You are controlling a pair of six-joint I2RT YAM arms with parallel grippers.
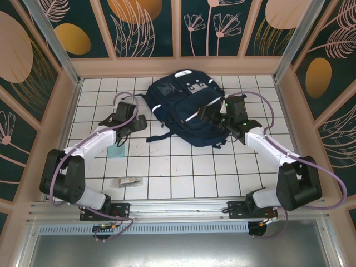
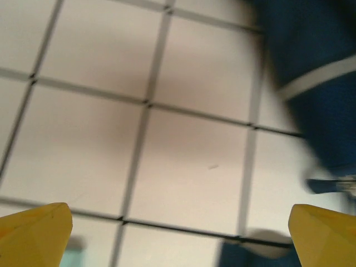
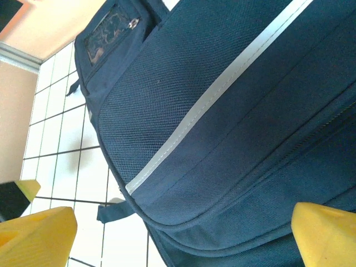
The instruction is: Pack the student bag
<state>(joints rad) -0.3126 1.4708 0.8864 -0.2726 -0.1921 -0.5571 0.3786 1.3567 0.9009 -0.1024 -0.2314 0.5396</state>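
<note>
student bag (image 1: 186, 108): navy fabric backpack, lying flat front-up on the white-tiled worktop (image 1: 167, 172), far-centre and a touch right of middle, its top end towards the far wall. White reflective stripes run diagonally across both sides of the front, white patches with dark dots sit near the top end, and loose dark straps trail onto the tiles at its near-left and near edges. Right wrist view, close up: coarse woven fabric, one stripe running diagonally, curved pocket seams below it.
</note>
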